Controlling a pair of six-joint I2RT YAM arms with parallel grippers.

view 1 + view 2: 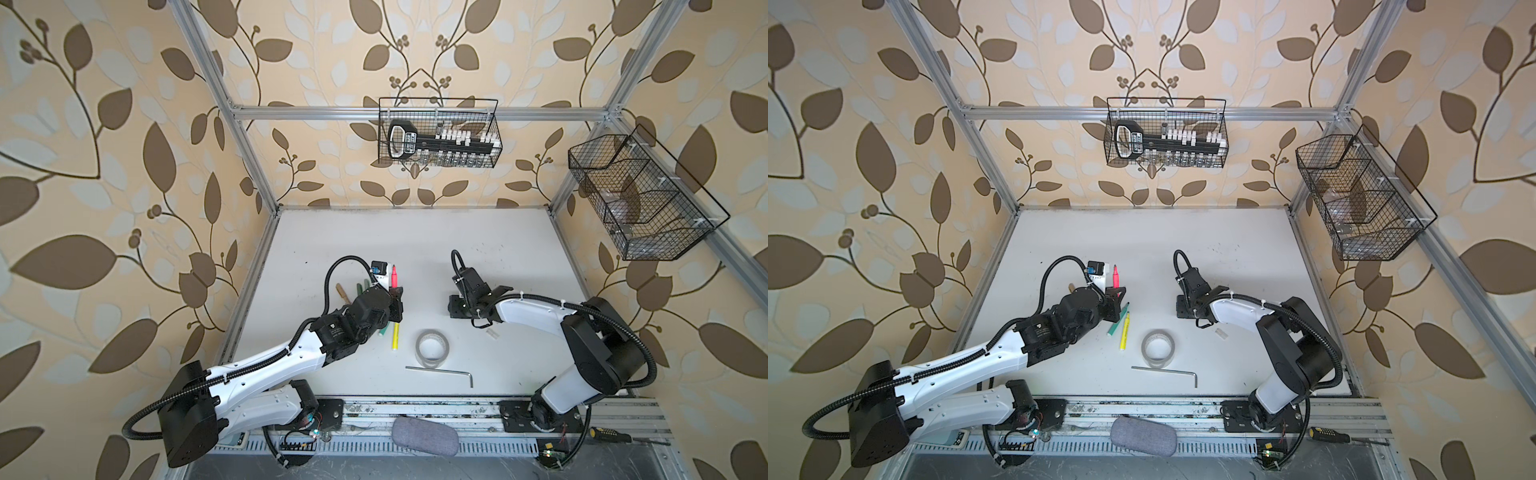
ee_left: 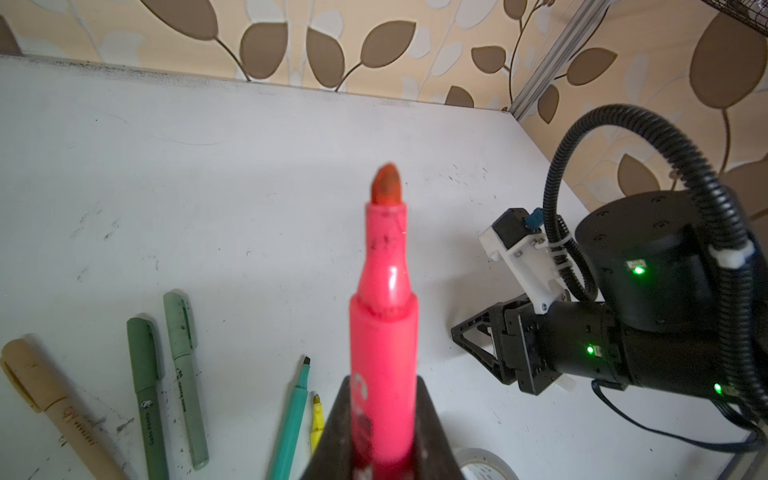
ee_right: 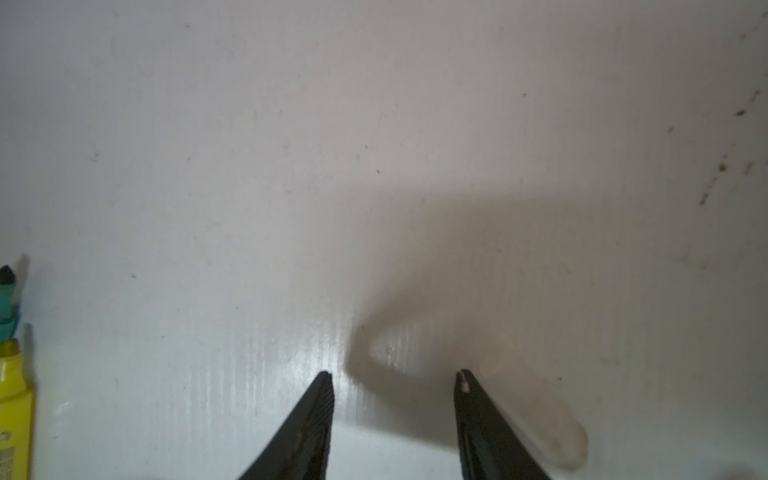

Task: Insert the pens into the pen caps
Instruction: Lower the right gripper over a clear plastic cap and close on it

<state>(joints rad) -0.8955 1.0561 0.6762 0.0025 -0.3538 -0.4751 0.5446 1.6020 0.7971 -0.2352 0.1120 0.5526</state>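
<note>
Jaws of left gripper (image 2: 382, 380) clamped on uncapped pink plastic marker (image 2: 384, 332). Jaws of right gripper (image 3: 395, 376) partly apart over white worktop (image 3: 249, 166); clear whitish plastic cap (image 3: 540, 415) just outside one.

— What lies on the white tabletop (image 1: 478, 257)?
— At the left, side by side: the tan pen (image 2: 54, 405), the dark green pen (image 2: 148, 395), the grey-green pen (image 2: 187, 374). Right of them, nearer the front, the green marker (image 1: 1117, 323) lies just beside the yellow marker (image 1: 1124, 331).
— And above those?
— The pink marker (image 1: 394, 275) sits in the left gripper (image 1: 397, 296).
— Further right?
— The ring-shaped roll of clear tape (image 1: 420, 349), with the silver L-shaped hex key (image 1: 440, 369) just before it — then a clear whitish cap (image 1: 492, 332), right of the tape.
</note>
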